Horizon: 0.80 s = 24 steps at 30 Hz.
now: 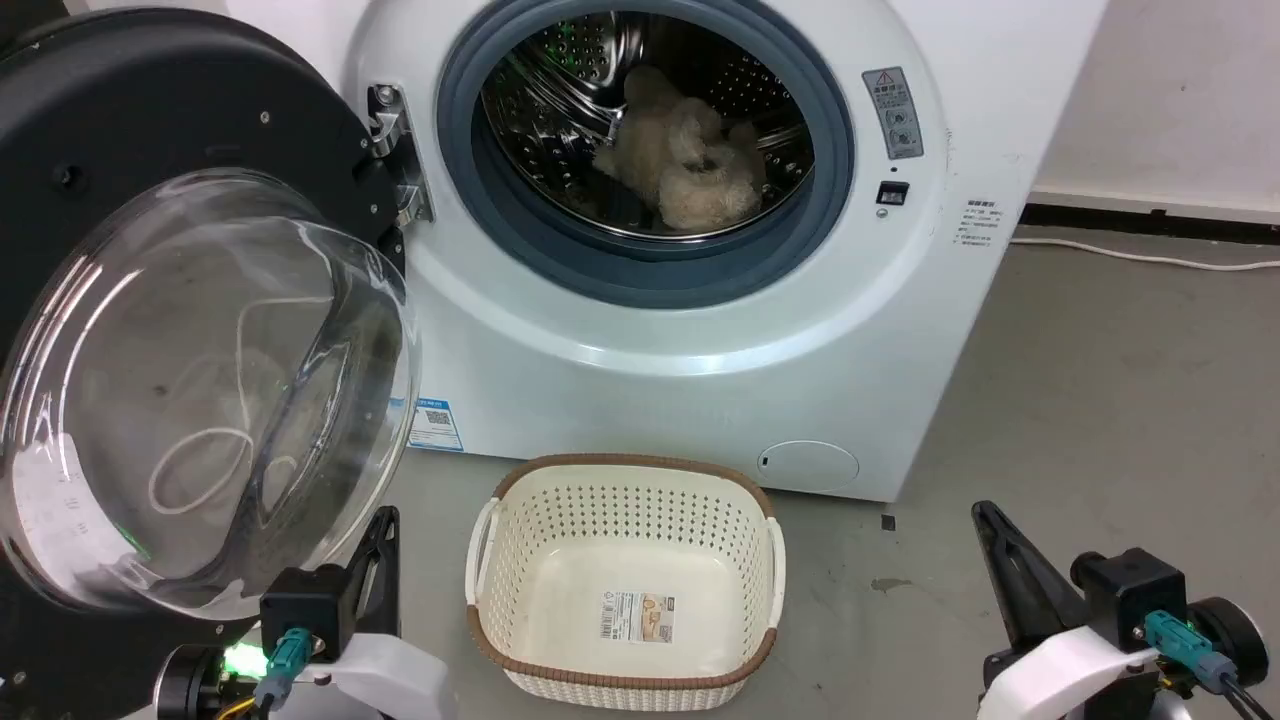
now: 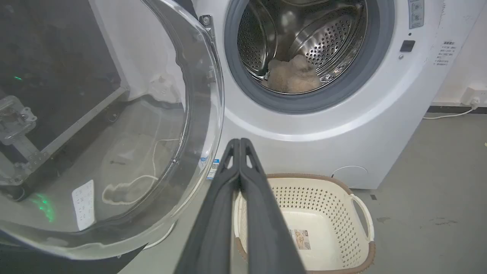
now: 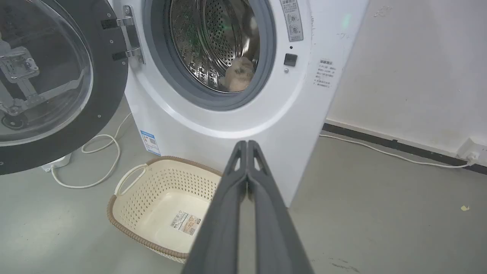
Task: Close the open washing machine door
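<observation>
Head view showed the large round black-framed, glass-bowled washing machine door (image 1: 200,380) swung wide open, hinged at the white washer's (image 1: 700,330) left. Both the left tool (image 2: 239,141) and right tool (image 3: 247,142) were pinched together, empty.

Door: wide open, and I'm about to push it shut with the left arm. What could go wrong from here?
1. The left claw is shut and sits close beside the door's bulging glass. Pushing on that smooth curve, it may slide off; the black frame looks like a safer contact.
2. The basket stands on the floor right in front of the washer, so the arm following the swing could knock it.
</observation>
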Tool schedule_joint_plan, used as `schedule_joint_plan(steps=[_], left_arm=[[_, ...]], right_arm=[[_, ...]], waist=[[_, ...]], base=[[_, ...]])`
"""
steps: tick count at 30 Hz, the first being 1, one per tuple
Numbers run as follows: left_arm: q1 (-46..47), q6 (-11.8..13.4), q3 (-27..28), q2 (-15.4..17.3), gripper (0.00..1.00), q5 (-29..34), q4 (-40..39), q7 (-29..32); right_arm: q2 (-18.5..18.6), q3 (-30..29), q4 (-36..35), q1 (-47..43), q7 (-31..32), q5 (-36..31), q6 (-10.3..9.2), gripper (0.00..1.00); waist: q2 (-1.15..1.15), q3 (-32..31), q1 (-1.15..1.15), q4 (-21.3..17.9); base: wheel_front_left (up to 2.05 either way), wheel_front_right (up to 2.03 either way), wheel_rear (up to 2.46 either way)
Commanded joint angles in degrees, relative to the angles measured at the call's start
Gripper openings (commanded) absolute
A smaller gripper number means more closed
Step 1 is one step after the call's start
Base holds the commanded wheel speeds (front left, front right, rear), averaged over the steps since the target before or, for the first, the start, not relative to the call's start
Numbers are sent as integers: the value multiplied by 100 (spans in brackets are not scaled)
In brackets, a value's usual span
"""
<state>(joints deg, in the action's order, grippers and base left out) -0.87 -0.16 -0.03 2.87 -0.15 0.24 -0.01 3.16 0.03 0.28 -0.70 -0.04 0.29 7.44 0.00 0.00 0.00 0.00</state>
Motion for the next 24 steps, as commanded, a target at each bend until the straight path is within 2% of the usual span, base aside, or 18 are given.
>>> schedule_joint_plan(steps=[1, 23, 24], left_arm=[[87, 16, 3, 0, 0, 15, -24, 1], [87, 16, 3, 0, 0, 15, -24, 1], [0, 0, -2, 0, 100, 0, 0, 0]], right_arm=[[-28, -3, -28, 70, 4, -29, 5, 0], [-28, -3, -28, 70, 4, -29, 5, 0], [-1, -1, 0, 0, 0, -1, 0, 100]], waist=[[0, 0, 0, 0], [0, 0, 0, 0], [0, 0, 0, 0]], base=[[0, 0, 0], [0, 0, 0], [0, 0, 0]])
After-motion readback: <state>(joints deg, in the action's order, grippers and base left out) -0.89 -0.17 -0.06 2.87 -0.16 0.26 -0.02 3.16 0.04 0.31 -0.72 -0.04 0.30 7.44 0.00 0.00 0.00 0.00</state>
